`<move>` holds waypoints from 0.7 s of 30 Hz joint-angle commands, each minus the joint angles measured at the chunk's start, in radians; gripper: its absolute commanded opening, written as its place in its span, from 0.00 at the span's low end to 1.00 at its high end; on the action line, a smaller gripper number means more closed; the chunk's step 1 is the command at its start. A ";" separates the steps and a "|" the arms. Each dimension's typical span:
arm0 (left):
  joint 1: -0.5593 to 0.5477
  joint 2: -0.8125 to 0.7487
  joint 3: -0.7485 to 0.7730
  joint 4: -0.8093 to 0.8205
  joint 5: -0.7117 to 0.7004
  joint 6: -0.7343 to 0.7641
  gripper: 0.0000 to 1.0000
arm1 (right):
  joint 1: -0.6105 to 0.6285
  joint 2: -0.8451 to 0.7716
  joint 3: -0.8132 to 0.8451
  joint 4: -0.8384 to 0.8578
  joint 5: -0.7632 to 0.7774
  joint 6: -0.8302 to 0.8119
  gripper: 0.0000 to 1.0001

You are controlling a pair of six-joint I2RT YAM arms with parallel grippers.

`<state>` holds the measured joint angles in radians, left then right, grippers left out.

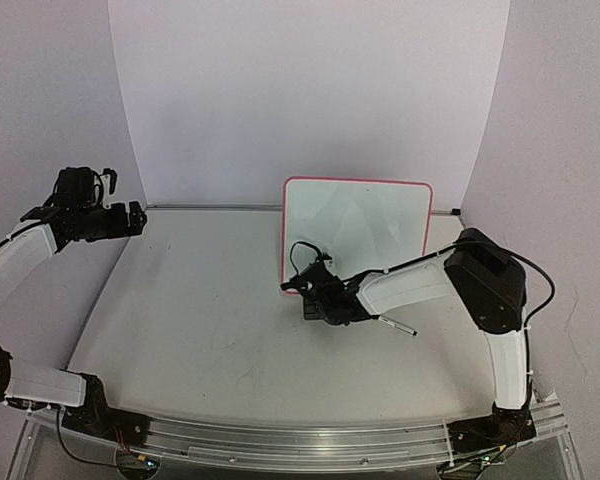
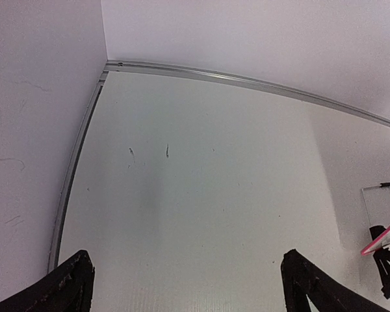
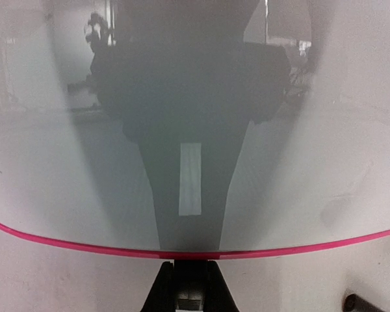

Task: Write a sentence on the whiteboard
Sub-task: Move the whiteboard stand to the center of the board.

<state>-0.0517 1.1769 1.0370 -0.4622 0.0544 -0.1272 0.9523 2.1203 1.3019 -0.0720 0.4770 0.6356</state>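
Note:
The whiteboard [image 1: 370,225], white with a thin red-pink frame, stands upright at the back middle of the table. Its glossy face [image 3: 325,162] shows only reflections, and the sentence is out of view. My right gripper [image 1: 306,290] is at the board's lower left corner, gripping the pink bottom edge [image 3: 65,242]. A marker lies loose on the table, and its thin rear end [image 1: 395,324] pokes out under the forearm. My left gripper [image 1: 135,218] hovers far off at the left back, open with nothing between its fingers [image 2: 65,286].
A metal rail [image 2: 247,81] runs along the table's back edge and another down its left side. The white backdrop curves up behind the board. Part of my black right gripper shows in the left wrist view. Faint pen marks [image 2: 166,151] dot the tabletop.

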 commanded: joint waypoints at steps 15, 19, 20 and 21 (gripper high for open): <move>0.002 -0.018 -0.002 0.023 0.007 0.006 0.99 | 0.129 0.126 0.231 -0.049 -0.052 0.020 0.18; 0.001 0.000 0.007 0.010 -0.010 0.009 0.99 | 0.131 0.099 0.226 -0.049 -0.096 -0.005 0.43; 0.001 0.002 0.010 0.006 -0.014 0.010 0.99 | 0.131 0.090 0.222 -0.049 -0.108 -0.010 0.48; 0.001 0.003 0.011 0.004 -0.017 0.010 1.00 | 0.133 0.080 0.216 -0.049 -0.119 -0.014 0.52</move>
<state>-0.0517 1.1721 1.0328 -0.4631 0.0514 -0.1272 1.0636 2.2429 1.4925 -0.1469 0.4306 0.6460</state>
